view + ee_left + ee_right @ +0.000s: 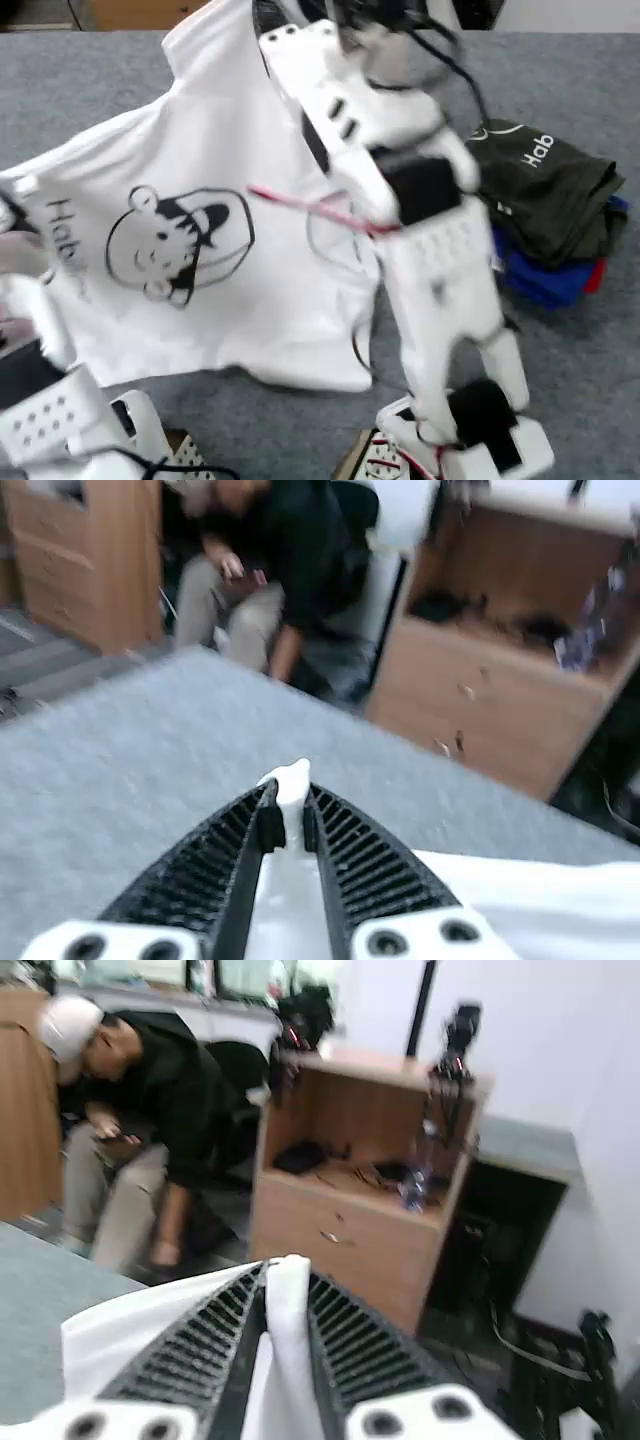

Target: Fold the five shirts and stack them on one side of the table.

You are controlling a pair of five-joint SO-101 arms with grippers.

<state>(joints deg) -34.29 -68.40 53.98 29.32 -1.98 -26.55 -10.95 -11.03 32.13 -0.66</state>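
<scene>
Firstly, left gripper: jaws closed narrow on a pinch of the white shirt, with a tuft of cloth standing up between the tips. It sits well above the grey table.

Right gripper: likewise clamped on a fold of the same shirt. It is held well above the table, and the cloth falls away beneath it.

Right arm: stretched from its base at the near edge to the shirt's far end, where the fabric rises off the table.

Left arm: at the near left corner, beside the shirt's left edge.

White shirt: unfolded, print side up. Most of the body is held up off the table, the far end is lifted, and the near hem is rumpled.

Stack: on the right side of the table, just beside the white shirt. A green shirt is on top, a blue shirt lies under it, and a red shirt shows as an edge below. The full count cannot be told.

Step in hand, as judged: spreading the shirt out flat before a first fold.

Method, advised:
- Hold both pinches level, with the edge taut between them so the middle does not sag.
- Lay the shirt squarely onto the table, edges straight.
- Lower fully before letting go.
- Keep the right arm's sweep off the stack.

Risk: a thin pinch may slip under the cloth's own weight.
</scene>
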